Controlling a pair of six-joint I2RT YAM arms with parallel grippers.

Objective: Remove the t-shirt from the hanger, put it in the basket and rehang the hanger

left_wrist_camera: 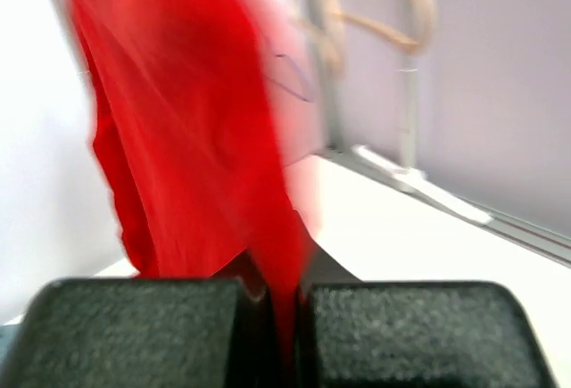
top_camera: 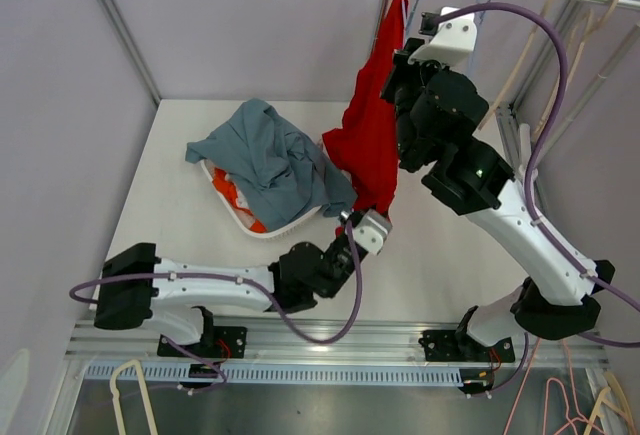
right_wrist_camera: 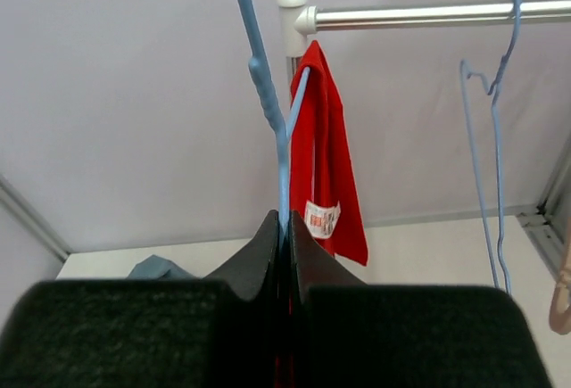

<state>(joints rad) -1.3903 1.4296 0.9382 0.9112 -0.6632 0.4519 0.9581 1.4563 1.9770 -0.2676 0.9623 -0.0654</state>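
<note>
Operator: Container status?

Technician: One white oval plastic basket [top_camera: 262,232] on the table [top_camera: 180,225], left of centre. A crumpled grey-blue garment [top_camera: 270,160] lies heaped over it; orange and white fabric [top_camera: 230,195] shows underneath.

Operator: T-shirt location? Labels?

Technician: The red t-shirt [top_camera: 372,135] hangs on a thin blue wire hanger [right_wrist_camera: 268,94] at the end of the metal rail [right_wrist_camera: 428,15]. Its lower edge hangs just beside the basket's right end. White neck label [right_wrist_camera: 321,218], red print, not legible. Left gripper [left_wrist_camera: 284,334]: jaws closed on the shirt's lower edge. Right gripper [right_wrist_camera: 285,254]: jaws closed on the hanger wire.
</note>
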